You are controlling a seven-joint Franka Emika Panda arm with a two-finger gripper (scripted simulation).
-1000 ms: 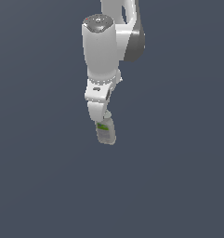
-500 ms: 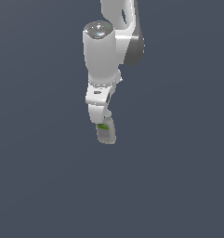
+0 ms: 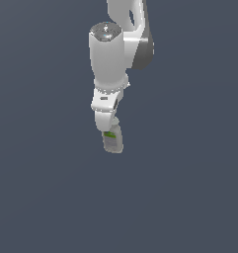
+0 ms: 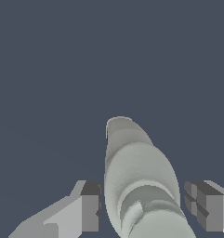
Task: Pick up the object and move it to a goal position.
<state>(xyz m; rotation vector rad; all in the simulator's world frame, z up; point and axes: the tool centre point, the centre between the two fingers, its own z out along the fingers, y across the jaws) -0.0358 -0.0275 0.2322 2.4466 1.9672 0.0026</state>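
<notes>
Both pictures are flat, evenly lit renders on a plain dark slate ground, with no cast shadows. The arm (image 3: pixel 113 54) shows a soft highlight on its top cap. Edges look soft and slightly jagged; no lens distortion.

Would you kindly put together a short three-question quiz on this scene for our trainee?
1. True or false: the bottle lies well apart from the hand.
2. In the exterior view, what colour is the patch on the bottle? A) red B) green C) blue
3. Fill in: in the wrist view, the bottle sits ___ the two fingers.

Key: 1 false; 2 B; 3 between.
</notes>
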